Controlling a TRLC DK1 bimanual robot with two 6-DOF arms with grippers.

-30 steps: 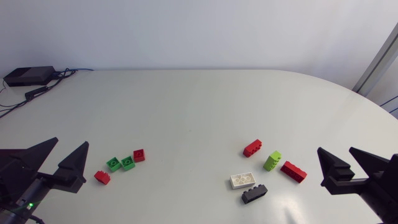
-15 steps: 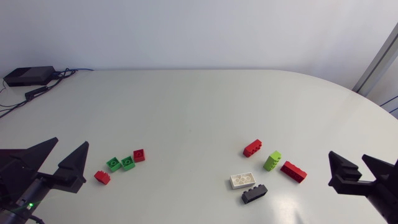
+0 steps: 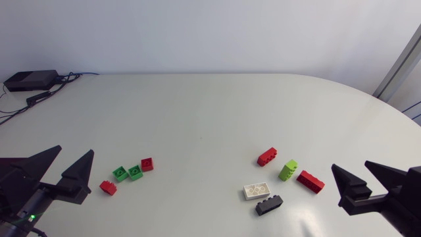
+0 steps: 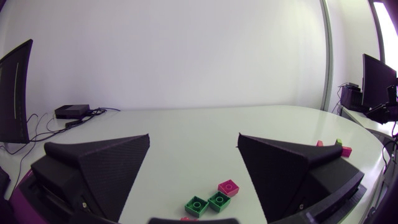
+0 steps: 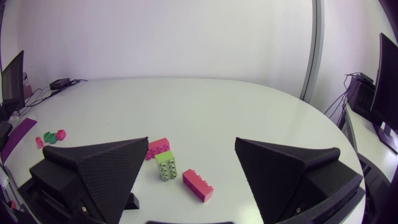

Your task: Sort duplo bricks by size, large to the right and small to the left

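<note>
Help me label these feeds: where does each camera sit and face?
Head view: fixed above the table, looking down; left gripper and right gripper at the sides.
Left wrist view: on the left arm, facing across the small bricks; own open gripper shows.
Right wrist view: on the right arm, facing the large bricks; own open gripper shows.
Shared: all views show both brick groups.

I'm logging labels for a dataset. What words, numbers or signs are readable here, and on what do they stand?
No text can be read anywhere.
On the small bricks and large bricks: no print visible.
On the white brick: faint marks on top, too small to read.
On the left end effector and right end effector: plain black, no label.
</note>
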